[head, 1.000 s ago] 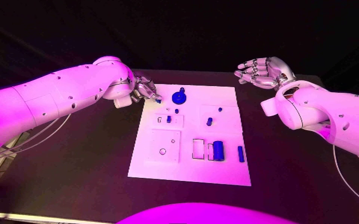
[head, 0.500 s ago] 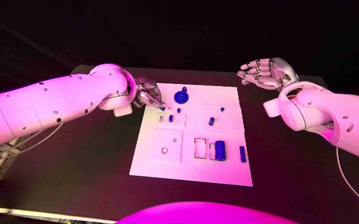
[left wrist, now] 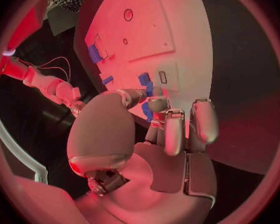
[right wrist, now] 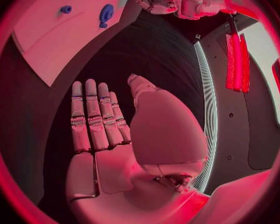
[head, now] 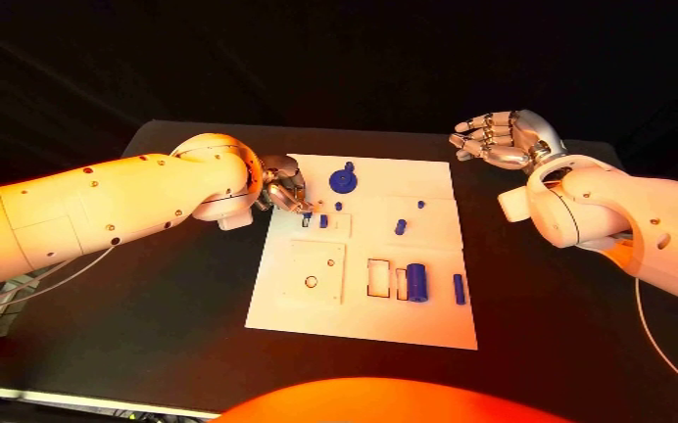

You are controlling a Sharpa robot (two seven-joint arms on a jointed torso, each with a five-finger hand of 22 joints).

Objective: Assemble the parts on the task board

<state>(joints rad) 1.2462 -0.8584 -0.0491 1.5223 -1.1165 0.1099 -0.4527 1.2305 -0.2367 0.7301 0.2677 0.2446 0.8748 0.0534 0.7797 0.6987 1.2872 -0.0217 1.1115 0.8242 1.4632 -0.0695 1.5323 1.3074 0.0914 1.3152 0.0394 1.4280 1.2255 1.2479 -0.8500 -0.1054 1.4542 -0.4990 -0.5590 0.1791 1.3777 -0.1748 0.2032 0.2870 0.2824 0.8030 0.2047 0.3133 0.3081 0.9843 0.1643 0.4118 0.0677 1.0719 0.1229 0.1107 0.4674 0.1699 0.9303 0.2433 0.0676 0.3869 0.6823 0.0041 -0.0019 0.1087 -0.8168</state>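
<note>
Left robot hand [head: 287, 191] has moved from the task board's [head: 424, 315] far-left corner in over its left edge, pinching a small blue part [left wrist: 146, 109] just above the small slot plate; insertion looks imminent. Right robot hand [head: 498, 141] stays spread, empty, off the far-right corner above the bench [head: 141, 325].

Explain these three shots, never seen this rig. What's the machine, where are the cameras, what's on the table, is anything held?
It is a two-armed robot at a black table. One picture looks down from its head; the two round ones come from fisheye cameras behind each wrist. On the table lies the white task board, carrying small blue parts: a round one, a long one and a thin bar. The left hand pinches a small blue part over the board's edge. The right hand hangs off the board, fingers apart, holding nothing.
</note>
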